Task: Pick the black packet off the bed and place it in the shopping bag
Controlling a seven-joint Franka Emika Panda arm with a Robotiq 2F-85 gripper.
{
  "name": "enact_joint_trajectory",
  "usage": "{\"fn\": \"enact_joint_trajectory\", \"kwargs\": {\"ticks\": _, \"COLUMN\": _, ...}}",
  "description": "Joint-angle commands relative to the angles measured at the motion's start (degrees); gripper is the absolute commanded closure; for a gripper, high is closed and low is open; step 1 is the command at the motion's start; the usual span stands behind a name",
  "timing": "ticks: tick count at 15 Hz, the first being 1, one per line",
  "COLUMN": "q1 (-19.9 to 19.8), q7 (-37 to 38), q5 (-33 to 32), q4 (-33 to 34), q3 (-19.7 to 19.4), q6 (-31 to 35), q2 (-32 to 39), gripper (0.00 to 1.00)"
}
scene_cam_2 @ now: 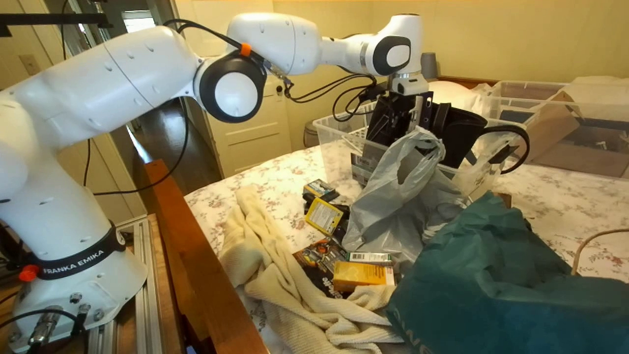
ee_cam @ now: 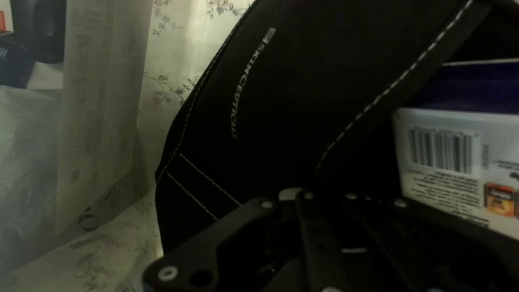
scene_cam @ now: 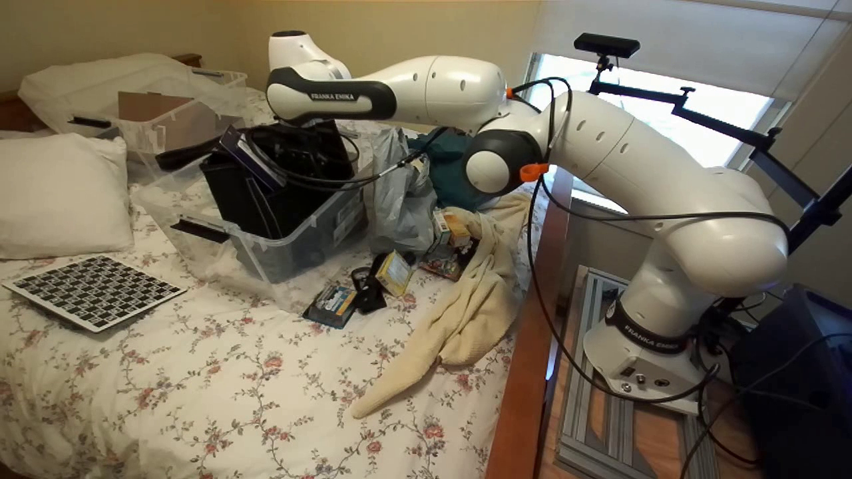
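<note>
The shopping bag, black and soft-sided, stands tilted in a clear plastic bin. In the wrist view its white-lettered wall and stitched rim fill the middle. My gripper is at that rim, fingers drawn together; the picture there is too dark to show whether any fabric is between them. On the bed lie a black packet with coloured print and a smaller dark blue-black one. Which of these is the task's packet I cannot tell. Both are well away from the gripper.
Inside the bag stands a white and purple box. Beside the clear bin are a grey plastic bag, a teal bag, a yellow box and a cream blanket. Black cables loop near the wrist.
</note>
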Motion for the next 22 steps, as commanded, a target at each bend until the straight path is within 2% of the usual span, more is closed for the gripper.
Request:
{"fn": "enact_joint_trajectory", "kwargs": {"ticks": 1, "q1": -0.4, "q7": -0.3, "q5": 1.1, "q4": 0.9, "q3": 1.0, "q6": -0.9, "q2": -1.0, "gripper": 0.99}}
{"fn": "enact_joint_trajectory", "kwargs": {"ticks": 3, "q1": -0.1, "q7": 0.8, "q5": 0.5, "q4": 1.5, "q3": 0.4, "q6": 0.5, "q2": -1.1, "gripper": 0.99}}
{"fn": "enact_joint_trajectory", "kwargs": {"ticks": 4, "q1": 0.1, "q7": 0.0, "q5": 0.4, "q4": 7.7, "q3": -0.3, "q6": -2.0, "q2": 2.0, "gripper": 0.99}}
{"fn": "enact_joint_trajectory", "kwargs": {"ticks": 6, "q1": 0.7, "q7": -0.9, "q5": -0.5, "q4": 2.0, "q3": -0.9, "q6": 0.6, "q2": -2.0, "gripper": 0.99}}
{"fn": "enact_joint_trajectory", "kwargs": {"ticks": 13, "q1": 2.0, "q7": -0.9, "q5": -2.2, "q4": 1.8, "q3": -2.6, "q6": -0.6, "q2": -3.8, "gripper": 0.99}}
{"fn": "enact_joint_trajectory", "kwargs": {"ticks": 16, "q1": 2.4, "q7": -6.3, "q5": -3.4, "q4": 1.2, "q3": -3.0, "q6": -2.5, "q2": -3.8, "gripper": 0.99}}
{"fn": "enact_joint_trajectory", "kwargs": {"ticks": 19, "q1": 2.2, "q7": -7.8, "q5": -2.6, "q4": 1.1, "q3": -2.5, "q6": -3.9, "q2": -3.6, "gripper": 0.99}}
{"fn": "enact_joint_trajectory", "kwargs": {"ticks": 20, "q1": 2.1, "q7": -8.1, "q5": -2.5, "q4": 1.3, "q3": -2.5, "q6": -3.9, "q2": -3.6, "gripper": 0.7}}
{"fn": "enact_joint_trajectory", "kwargs": {"ticks": 22, "q1": 2.1, "q7": -8.8, "q5": -2.7, "q4": 1.6, "q3": -2.7, "q6": -3.7, "q2": -3.8, "gripper": 0.62}}
